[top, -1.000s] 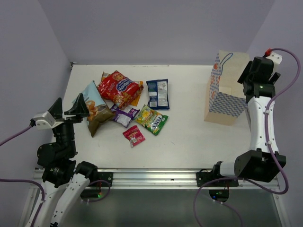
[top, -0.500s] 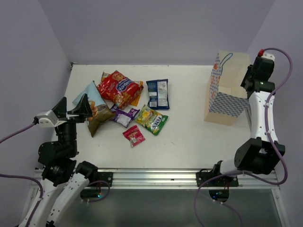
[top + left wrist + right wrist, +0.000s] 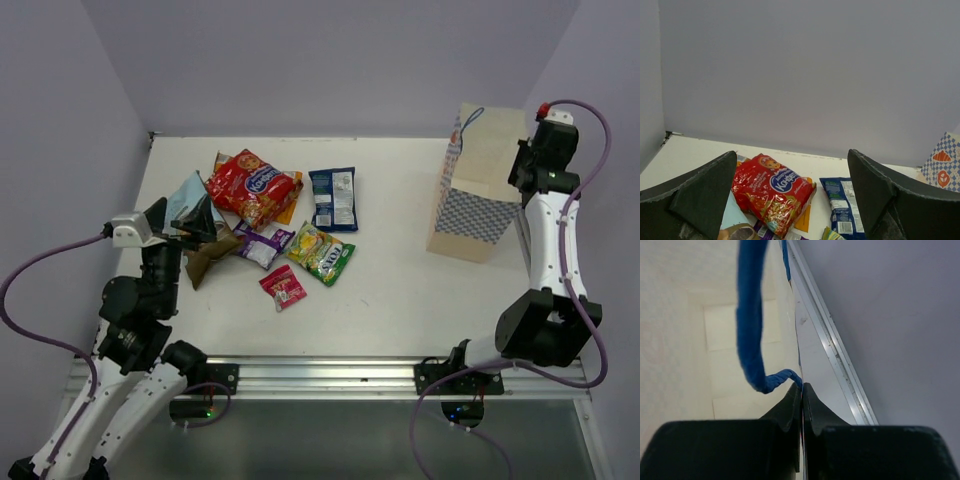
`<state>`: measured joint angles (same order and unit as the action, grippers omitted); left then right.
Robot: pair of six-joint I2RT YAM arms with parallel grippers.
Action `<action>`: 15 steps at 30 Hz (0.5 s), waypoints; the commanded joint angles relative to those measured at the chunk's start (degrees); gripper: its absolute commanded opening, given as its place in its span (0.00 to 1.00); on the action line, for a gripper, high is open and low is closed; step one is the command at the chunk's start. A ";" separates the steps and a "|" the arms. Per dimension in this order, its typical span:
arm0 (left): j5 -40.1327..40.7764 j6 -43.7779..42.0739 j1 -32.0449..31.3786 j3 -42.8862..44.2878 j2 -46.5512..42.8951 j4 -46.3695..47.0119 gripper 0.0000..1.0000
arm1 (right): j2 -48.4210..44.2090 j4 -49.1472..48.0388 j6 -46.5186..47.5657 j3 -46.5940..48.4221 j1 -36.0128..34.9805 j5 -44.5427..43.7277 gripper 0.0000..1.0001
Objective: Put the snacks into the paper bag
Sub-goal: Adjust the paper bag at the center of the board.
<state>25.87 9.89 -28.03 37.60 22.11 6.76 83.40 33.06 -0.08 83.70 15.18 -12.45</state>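
Several snacks lie in a loose pile on the left half of the table: a red packet (image 3: 252,185) (image 3: 771,192), a dark blue one (image 3: 333,198) (image 3: 842,210), a purple one (image 3: 263,243), a yellow-green one (image 3: 321,252) and a tiny pink-red one (image 3: 283,286). My left gripper (image 3: 180,222) (image 3: 792,156) hangs open over the light-blue and brown chip bag (image 3: 205,245), holding nothing. The paper bag (image 3: 475,185) (image 3: 942,167) stands upright at the right. My right gripper (image 3: 521,170) (image 3: 801,388) is shut on the bag's right rim, beside its blue cord handle (image 3: 751,330).
An orange packet (image 3: 292,203) peeks out from under the red one. Grey walls close in the table at the back and both sides. A metal rail (image 3: 330,372) runs along the near edge between the arm bases.
My right gripper has closed on the bag's rim, and the bag has shifted slightly left and up. My left gripper has moved right, over the chip bag, still open.
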 commanded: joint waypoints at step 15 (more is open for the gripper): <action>-3.11 12.25 -1.32 14.24 25.25 -15.45 1.00 | -12.03 -5.72 -1.33 -2.84 -1.47 6.91 0.00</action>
<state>22.55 17.80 -29.02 47.37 44.77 -3.33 73.08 30.39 -1.10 80.47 14.57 -7.81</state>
